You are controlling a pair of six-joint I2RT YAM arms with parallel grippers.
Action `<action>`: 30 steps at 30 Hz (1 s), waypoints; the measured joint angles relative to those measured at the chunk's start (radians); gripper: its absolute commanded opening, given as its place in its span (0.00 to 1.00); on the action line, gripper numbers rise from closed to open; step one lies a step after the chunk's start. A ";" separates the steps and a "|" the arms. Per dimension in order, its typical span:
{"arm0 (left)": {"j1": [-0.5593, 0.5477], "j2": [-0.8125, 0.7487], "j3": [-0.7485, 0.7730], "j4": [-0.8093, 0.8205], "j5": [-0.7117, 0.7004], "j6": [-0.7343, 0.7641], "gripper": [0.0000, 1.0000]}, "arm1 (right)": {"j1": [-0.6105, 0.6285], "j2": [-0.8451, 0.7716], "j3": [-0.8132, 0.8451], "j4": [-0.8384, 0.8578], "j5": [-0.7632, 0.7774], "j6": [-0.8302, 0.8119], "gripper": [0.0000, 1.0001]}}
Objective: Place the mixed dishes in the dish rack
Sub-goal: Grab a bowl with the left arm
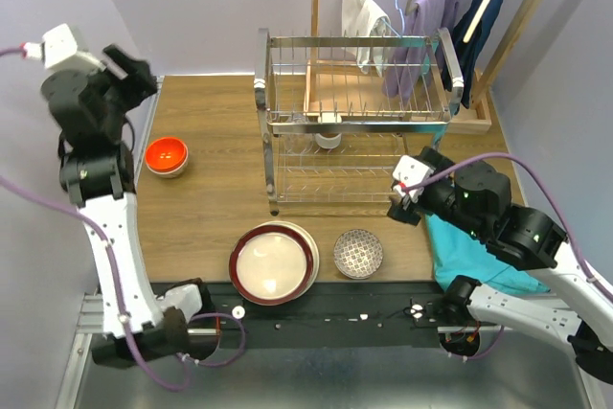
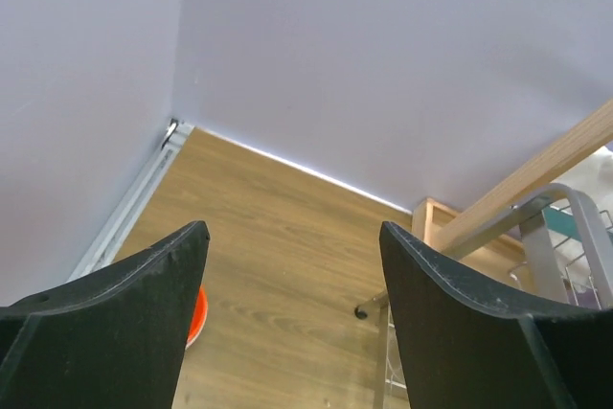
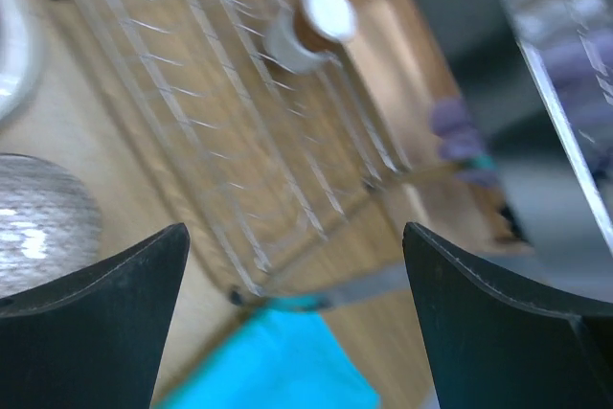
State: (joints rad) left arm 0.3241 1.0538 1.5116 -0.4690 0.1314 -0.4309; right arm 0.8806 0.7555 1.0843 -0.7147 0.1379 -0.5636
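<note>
While left tool (image 2: pixel 292 229), right tool (image 3: pixel 296 229) wide, empty: one cup (image 1: pixel 328 136), two bowls (image 1: pixel 166 154) (image 1: pixel 358 253), one plate stack (image 1: pixel 274 262).

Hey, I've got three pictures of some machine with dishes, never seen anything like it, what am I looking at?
These are two robot arms bolted at the near edge of a wooden table. The wide picture looks down from above and behind them. The other two come from a camera on each wrist, so the dark wedges there belong to that arm. The left end effector and the right end effector, each a two-finger clamp, are open and hold nothing. On the table stand a chrome wire dish rack with a pale cup inside, an orange bowl, a stack of plates with a red-rimmed plate on top, and a grey patterned bowl. A teal cloth lies at the table's right side; clothes hang on a wooden stand behind.
</note>
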 measured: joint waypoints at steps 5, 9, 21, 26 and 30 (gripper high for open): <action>-0.254 0.120 0.098 0.037 -0.158 0.068 0.81 | -0.085 -0.008 0.016 -0.012 0.187 -0.103 1.00; -0.490 0.104 0.097 0.060 -0.211 0.137 0.79 | -0.234 -0.030 0.005 0.020 0.274 -0.148 1.00; -0.908 -0.325 -0.146 0.009 0.204 0.352 0.69 | -0.541 -0.033 -0.058 0.202 0.412 -0.111 1.00; -0.978 -0.205 -0.241 -0.043 0.211 0.387 0.72 | -0.574 -0.018 -0.058 0.224 0.416 -0.055 1.00; -1.114 -0.050 -0.185 -0.040 0.126 0.473 0.75 | -0.577 -0.011 -0.067 0.255 0.416 -0.038 1.00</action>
State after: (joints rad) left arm -0.7898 1.0035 1.3270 -0.5095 0.2573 0.0422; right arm 0.3038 0.7444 1.0176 -0.4599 0.5537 -0.6018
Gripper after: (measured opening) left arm 0.724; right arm 0.997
